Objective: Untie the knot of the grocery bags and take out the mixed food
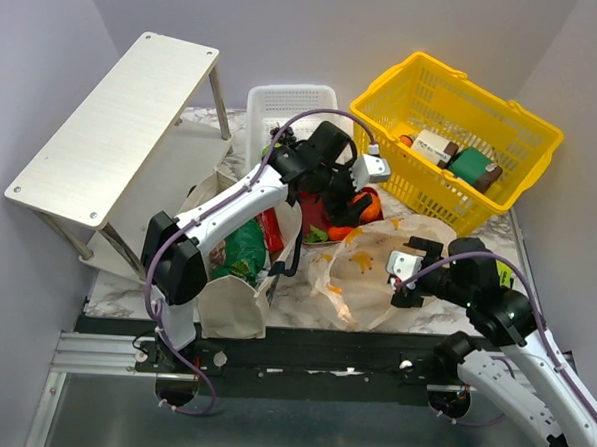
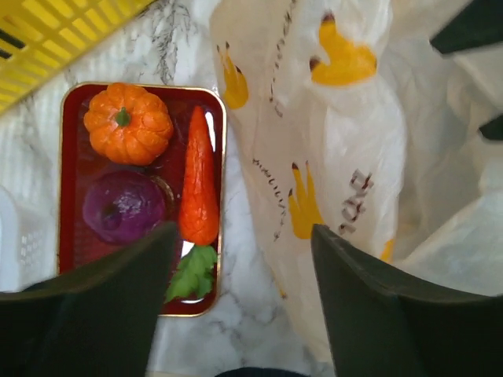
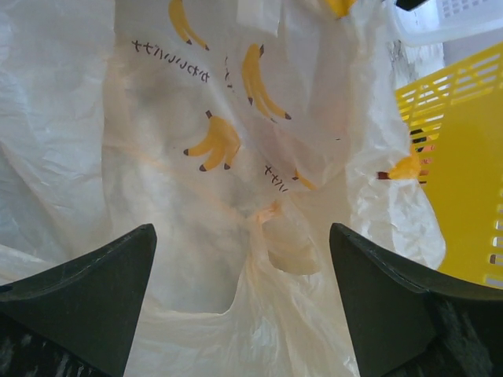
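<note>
Top external view first: what lies on the table (image 1: 292, 301)?
— The plastic bag (image 1: 375, 288) lies crumpled between the two arms, in front of the yellow basket (image 1: 435, 199). The canvas tote (image 1: 229, 305) slumps to its left in that view, with a green snack bag (image 1: 239, 252) showing in its mouth.

Is the plastic bag's top tied?
— I cannot tell. The right wrist view shows loose film with banana prints.

How do the grippers stand?
— The left gripper (image 2: 244, 236) hangs with its fingers spread wide and nothing between them. It is above the edge of a red tray (image 2: 75, 255), which sits just beside the plastic bag. The right gripper (image 3: 242, 236) is spread wide too, over the bag, holding nothing.

What is on the tray?
— A small pumpkin (image 2: 128, 123), a purple onion (image 2: 124, 206) next to it, and a carrot (image 2: 199, 184) lying alongside both.
</note>
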You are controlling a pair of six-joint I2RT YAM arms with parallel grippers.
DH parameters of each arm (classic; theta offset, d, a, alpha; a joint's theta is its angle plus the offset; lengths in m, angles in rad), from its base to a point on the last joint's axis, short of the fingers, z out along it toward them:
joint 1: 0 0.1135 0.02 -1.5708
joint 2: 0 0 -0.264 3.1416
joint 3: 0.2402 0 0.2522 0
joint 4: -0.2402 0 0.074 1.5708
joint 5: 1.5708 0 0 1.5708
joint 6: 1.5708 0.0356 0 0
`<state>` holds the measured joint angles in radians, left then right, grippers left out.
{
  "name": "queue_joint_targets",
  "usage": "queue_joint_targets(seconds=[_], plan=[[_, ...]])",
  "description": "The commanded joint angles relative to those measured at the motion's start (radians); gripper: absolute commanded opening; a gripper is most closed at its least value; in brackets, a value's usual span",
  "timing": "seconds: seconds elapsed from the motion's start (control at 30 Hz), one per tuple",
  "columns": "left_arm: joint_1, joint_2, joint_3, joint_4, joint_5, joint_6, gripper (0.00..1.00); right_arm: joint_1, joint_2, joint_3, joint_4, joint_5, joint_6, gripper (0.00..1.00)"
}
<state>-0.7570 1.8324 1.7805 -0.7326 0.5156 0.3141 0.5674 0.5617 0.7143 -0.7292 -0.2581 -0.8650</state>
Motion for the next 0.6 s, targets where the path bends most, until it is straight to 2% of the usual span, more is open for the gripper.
queue_joint_targets(seconds=[0.0, 0.03, 0.07, 0.13, 0.3, 0.33, 0.43, 0.47, 0.57], plan=[[-0.041, -0.064, -0.038, -0.116, 0.049, 0.095, 0.59, -0.006, -0.035, -0.035, -0.091, -0.039, -0.055, 0.98], [-0.045, -0.067, -0.047, -0.123, 0.058, 0.100, 0.38, -0.008, -0.046, -0.045, -0.099, -0.036, -0.068, 0.97], [-0.051, -0.070, -0.055, -0.122, 0.066, 0.100, 0.23, -0.006, -0.055, -0.067, -0.110, -0.030, -0.075, 0.97], [-0.056, -0.081, -0.070, -0.111, 0.073, 0.088, 0.00, -0.006, -0.084, -0.082, -0.119, -0.015, -0.074, 0.97], [-0.057, -0.103, -0.032, -0.103, 0.083, 0.063, 0.00, -0.006, -0.112, -0.079, -0.194, 0.011, -0.074, 0.95], [-0.056, -0.113, -0.026, -0.090, 0.090, 0.056, 0.00, -0.006, -0.123, -0.088, -0.212, 0.010, -0.092, 1.00], [-0.058, -0.154, -0.004, -0.059, 0.149, 0.034, 0.00, -0.006, -0.233, -0.142, -0.280, 0.023, -0.215, 1.00], [-0.058, -0.165, -0.003, -0.050, 0.165, 0.031, 0.00, -0.006, -0.328, -0.169, -0.297, 0.039, -0.301, 1.00], [-0.057, -0.208, -0.010, -0.027, 0.170, 0.036, 0.00, -0.006, -0.478, -0.261, -0.331, 0.098, -0.446, 1.00]])
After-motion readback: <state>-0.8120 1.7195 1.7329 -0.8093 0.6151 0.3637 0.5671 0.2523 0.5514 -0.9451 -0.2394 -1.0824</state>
